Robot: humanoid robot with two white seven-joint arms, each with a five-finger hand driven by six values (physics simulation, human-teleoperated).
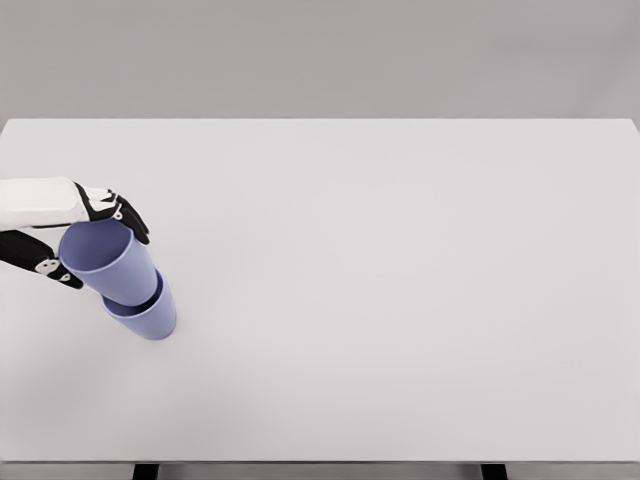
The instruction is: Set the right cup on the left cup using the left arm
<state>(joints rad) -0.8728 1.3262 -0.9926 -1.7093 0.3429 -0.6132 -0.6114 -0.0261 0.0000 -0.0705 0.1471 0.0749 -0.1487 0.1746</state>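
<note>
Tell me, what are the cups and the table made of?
Cups: the top cup and bottom cup look like matte lavender plastic, with thin walls, even color and no shine. Table: a smooth pale grey top, maybe laminate or painted board; the render shows no grain.

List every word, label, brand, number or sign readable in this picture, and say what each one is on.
None: no readable text anywhere.
Upper cup: plain blue, no print.
Lower cup: plain blue, no print.
Left hand: white and black, no lettering.
Table: plain white, unmarked.
</note>
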